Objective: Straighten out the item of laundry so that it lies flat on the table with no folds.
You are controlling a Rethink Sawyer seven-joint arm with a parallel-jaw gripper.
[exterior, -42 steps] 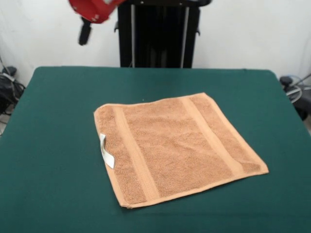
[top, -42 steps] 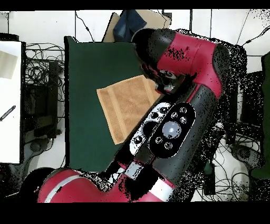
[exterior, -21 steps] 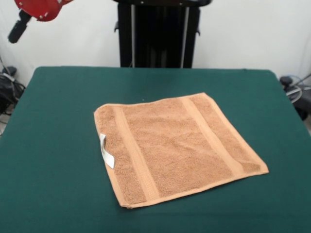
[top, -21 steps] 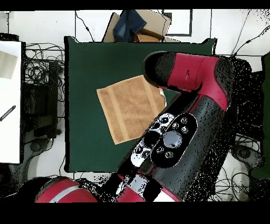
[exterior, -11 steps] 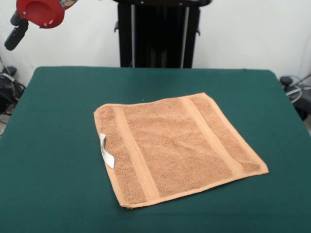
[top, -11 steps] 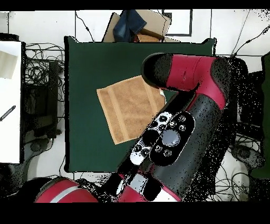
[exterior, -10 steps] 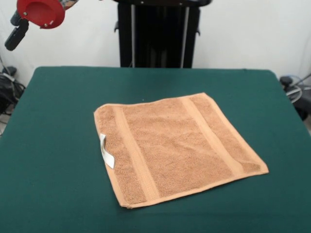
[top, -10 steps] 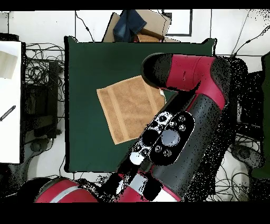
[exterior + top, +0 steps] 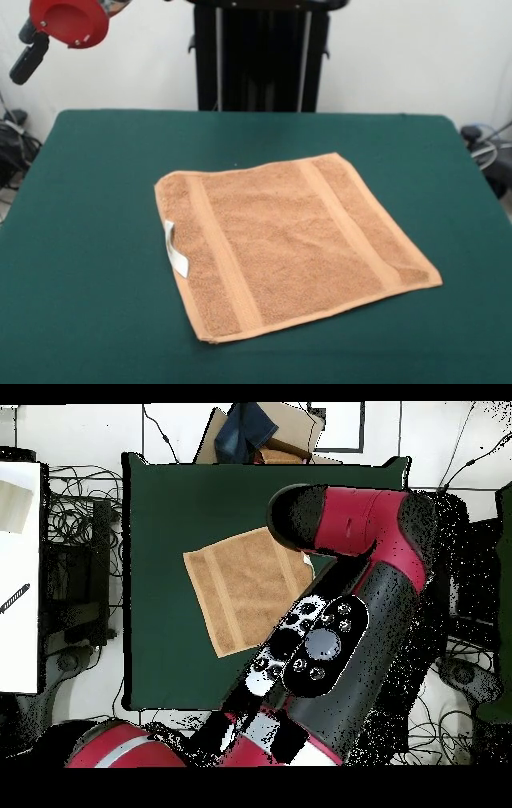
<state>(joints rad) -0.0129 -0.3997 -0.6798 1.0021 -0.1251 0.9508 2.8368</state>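
Swinging away over the last two seconds, the red and black arm [image 9: 68, 20] has gone from above the bench's far edge to hang beyond its far left corner in the front view, high and well apart from the cloth. The small, roughly square orange-tan terry towel [image 9: 292, 244] has not shifted at all. It lies on the large bench covered in dark green felt-like cloth [image 9: 88, 200], about midway across and somewhat toward the near edge, turned a little askew to the bench's edges. Both woven bands run unbroken across it, all four corners look down, and the white loop tag [image 9: 174, 250] sticks out from its left edge.

Whether the pincer is spread or closed I cannot tell; nothing hangs from the arm.

To my eye the straightening is done: no fold shows, only faint ripples in the pile. The best move now is to keep clear and avoid dragging the towel. No containers stand on the bench.
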